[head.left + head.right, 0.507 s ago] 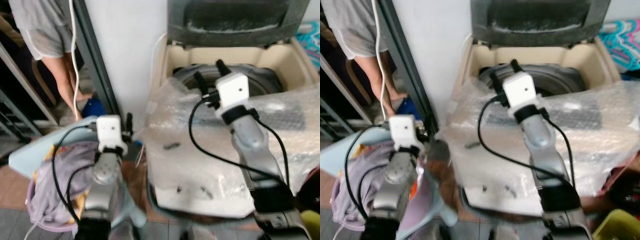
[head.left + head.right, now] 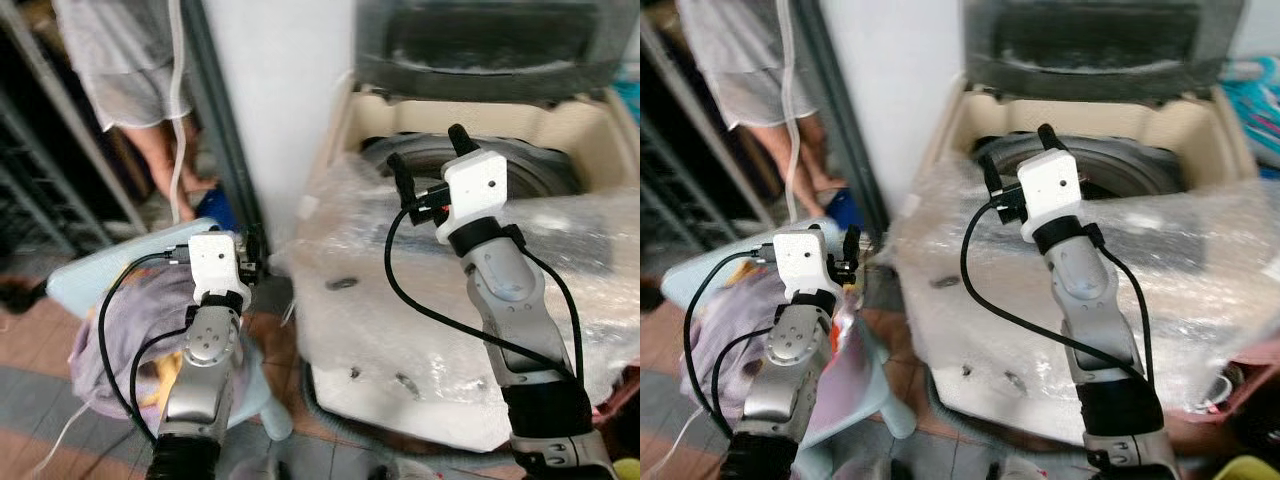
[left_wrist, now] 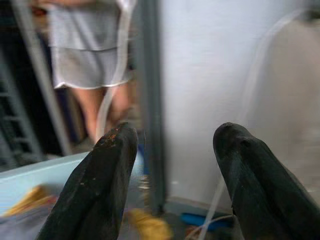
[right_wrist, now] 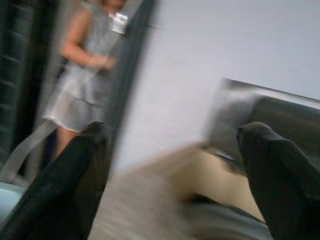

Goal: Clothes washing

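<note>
- Cream top-loading washing machine (image 2: 560, 115) sits on the right, dark lid (image 2: 490, 45) raised at the far side, dark round drum opening (image 2: 540, 175) exposed.
- Clear crinkled plastic sheet (image 2: 370, 290) drapes over the machine's near front and top edge.
- Right end effector (image 2: 430, 160) is raised over the near-left rim of the drum; its two black fingers (image 4: 277, 175) stand well apart, open, holding nothing.
- Left end effector (image 2: 848, 252) is low on the left, just above the basket's far-right edge; fingers (image 3: 100, 185) spread apart, open, empty.
- Lilac plastic laundry basket (image 2: 110, 275) sits on a pale blue stool, near left, beside the machine.
- Lilac and yellow crumpled clothes (image 2: 120, 330) lie heaped inside the basket, partly under the left arm.
- White wall panel (image 2: 275, 110) with a dark vertical frame (image 2: 225, 130) stands between basket and machine.
- Person in grey shorts (image 2: 135, 75) stands at far left, bare legs visible; a white cord (image 2: 180, 130) hangs in front of them.
- Tiled floor (image 2: 40, 340), reddish and grey, at near left.
</note>
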`<state>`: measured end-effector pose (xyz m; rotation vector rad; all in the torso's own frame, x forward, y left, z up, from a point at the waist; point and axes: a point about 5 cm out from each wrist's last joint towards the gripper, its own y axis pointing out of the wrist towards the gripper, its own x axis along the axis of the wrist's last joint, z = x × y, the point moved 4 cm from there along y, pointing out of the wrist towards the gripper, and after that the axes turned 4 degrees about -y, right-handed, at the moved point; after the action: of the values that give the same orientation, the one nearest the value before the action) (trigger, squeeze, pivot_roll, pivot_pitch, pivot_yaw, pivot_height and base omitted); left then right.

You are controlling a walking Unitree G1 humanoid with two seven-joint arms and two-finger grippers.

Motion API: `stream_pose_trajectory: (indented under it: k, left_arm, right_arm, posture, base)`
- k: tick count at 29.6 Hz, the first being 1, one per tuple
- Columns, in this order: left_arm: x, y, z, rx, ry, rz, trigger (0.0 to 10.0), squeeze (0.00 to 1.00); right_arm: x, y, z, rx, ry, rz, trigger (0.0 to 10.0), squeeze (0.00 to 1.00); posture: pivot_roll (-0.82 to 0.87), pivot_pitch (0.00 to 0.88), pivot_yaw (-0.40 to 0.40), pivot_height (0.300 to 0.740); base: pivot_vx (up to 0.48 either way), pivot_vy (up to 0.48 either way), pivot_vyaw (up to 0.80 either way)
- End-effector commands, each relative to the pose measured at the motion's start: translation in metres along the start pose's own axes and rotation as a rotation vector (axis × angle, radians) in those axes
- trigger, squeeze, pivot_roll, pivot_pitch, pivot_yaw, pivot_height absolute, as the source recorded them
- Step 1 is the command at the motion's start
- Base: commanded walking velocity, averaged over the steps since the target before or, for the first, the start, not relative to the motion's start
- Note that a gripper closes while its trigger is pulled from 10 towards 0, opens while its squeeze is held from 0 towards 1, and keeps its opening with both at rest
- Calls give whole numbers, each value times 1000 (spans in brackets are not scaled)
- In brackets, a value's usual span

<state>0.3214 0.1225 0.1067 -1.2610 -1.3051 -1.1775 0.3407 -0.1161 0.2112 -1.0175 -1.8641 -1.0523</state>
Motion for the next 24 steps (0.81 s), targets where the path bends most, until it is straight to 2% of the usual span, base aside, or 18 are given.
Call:
stream_pose_trajectory:
  k: [1, 7, 12, 19, 20, 21, 24]
  left_arm:
    - [4, 0, -1, -1, -7, -9, 10000, 0]
    - [5, -1, 1, -2, 0, -8, 10000, 0]
    - [7, -5, 0, -15, 18, -21, 10000, 0]
    - [7, -9, 4, -33, -6, -8, 10000, 0]
    - [8, -9, 5, -32, -3, -6, 10000, 0]
    - [8, -10, 6, -26, 1, -2, 10000, 0]
    - [3, -14, 11, -8, 16, 17, 10000, 0]
  right_arm:
    - [9, 2, 4, 16, 13, -26, 10000, 1000]
    - [12, 4, 5, 16, 24, -34, 10000, 1000]
    - [14, 3, 8, 23, 43, -34, 10000, 1000]
    - [11, 2, 19, 46, 73, -20, 10000, 1000]
    - [6, 3, 23, 56, 68, 3, 10000, 67]
    - [2, 2, 25, 61, 65, 28, 10000, 0]
    - [-16, -3, 29, 53, 68, 112, 10000, 0]
  posture:
    - [-96, 0, 91, 740]
    - [-89, 0, 98, 740]
    - [-76, 0, 101, 740]
    - [-62, 0, 107, 740]
    - [-59, 0, 107, 740]
    - [-56, 0, 108, 740]
    - [-48, 0, 106, 740]
  base:
    - [0, 480, 800]
    - [0, 477, 800]
    - [0, 0, 800]
    - [0, 0, -94]
    - [0, 0, 0]
    - [0, 0, 0]
    - [0, 0, 0]
